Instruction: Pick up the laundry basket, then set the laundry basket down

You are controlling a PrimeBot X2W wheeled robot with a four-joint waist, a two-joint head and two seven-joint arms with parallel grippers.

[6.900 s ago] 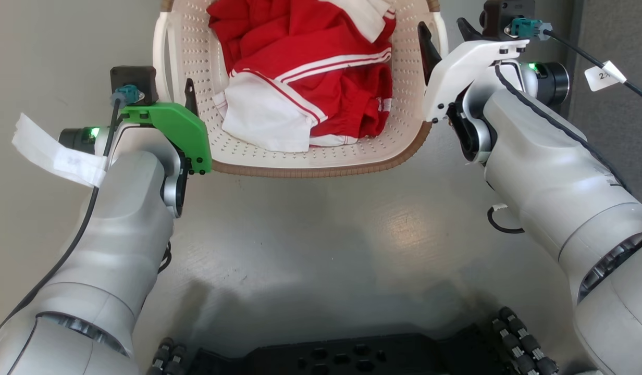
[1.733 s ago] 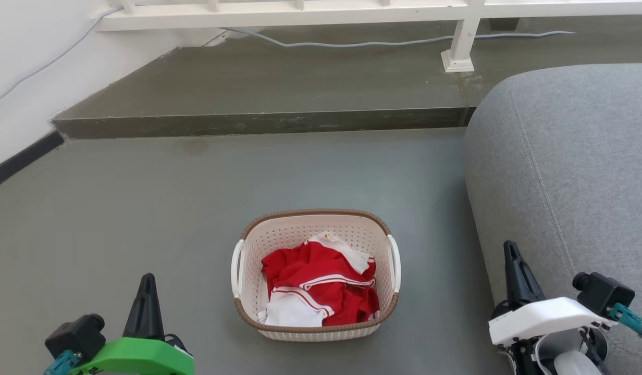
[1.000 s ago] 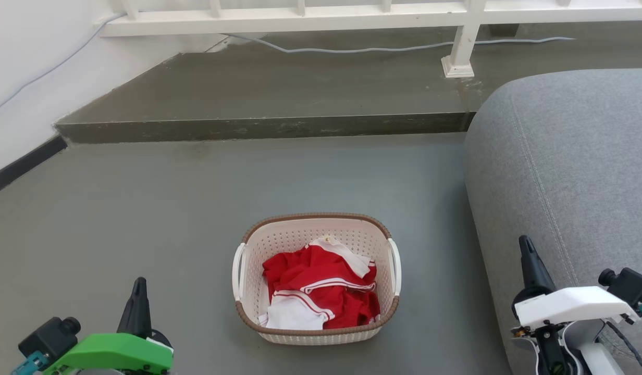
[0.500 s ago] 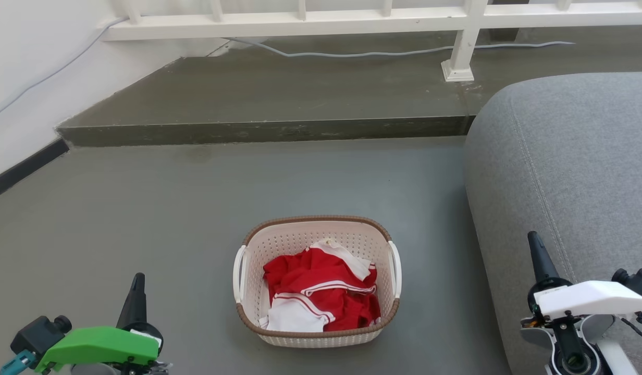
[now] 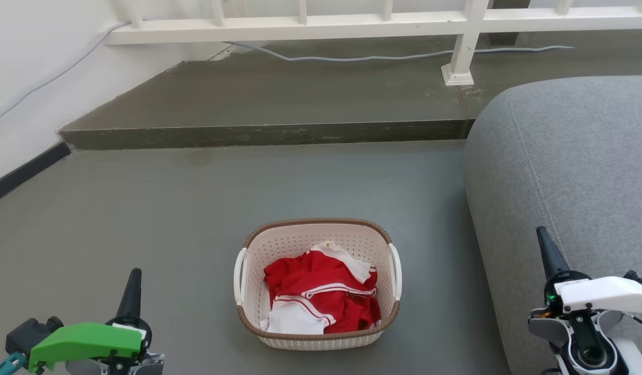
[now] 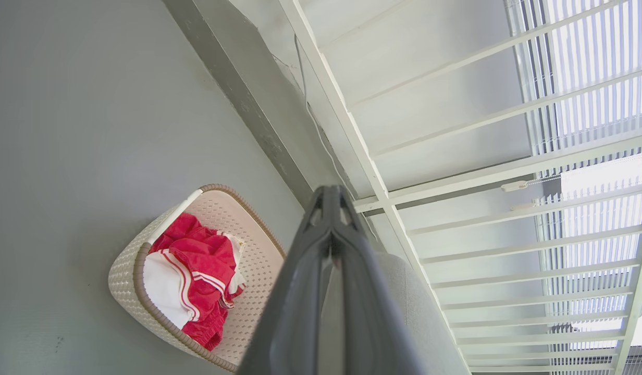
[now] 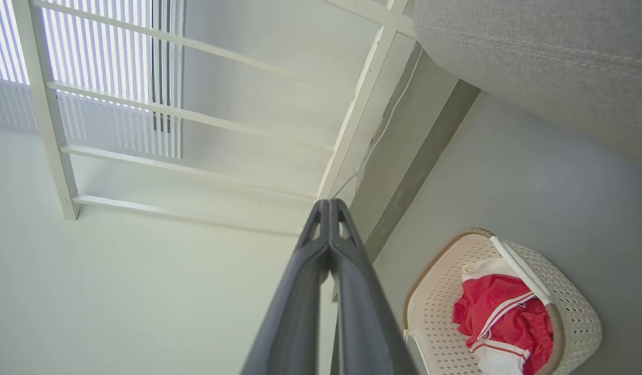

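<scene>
Head view, from the left: the left gripper (image 5: pixel 134 276) hangs at the lower left corner, well apart from the basket, its two dark fingers pressed together on nothing, as the left wrist view also shows; next comes the laundry basket (image 5: pixel 318 223), standing upright on the grey floor (image 5: pixel 144 208) in the lower middle, between the two grippers; its left loop handle (image 5: pixel 239 276) and right loop handle (image 5: pixel 396 271) stand out from the side walls, and these look like the natural places to take hold, one per arm, so the load hangs level; the perforated plastic shell should be light and fairly stiff, though thin walls may flex if squeezed, and a smooth handle could slip in a narrow pinch; the red-and-white clothing (image 5: pixel 321 291) inside is soft, likely adds little weight, and lies below the rim, so it should not spill; at the lower right the right gripper (image 5: pixel 543 240) is likewise closed tip to tip and empty, in front of the grey sofa (image 5: pixel 560 156).
</scene>
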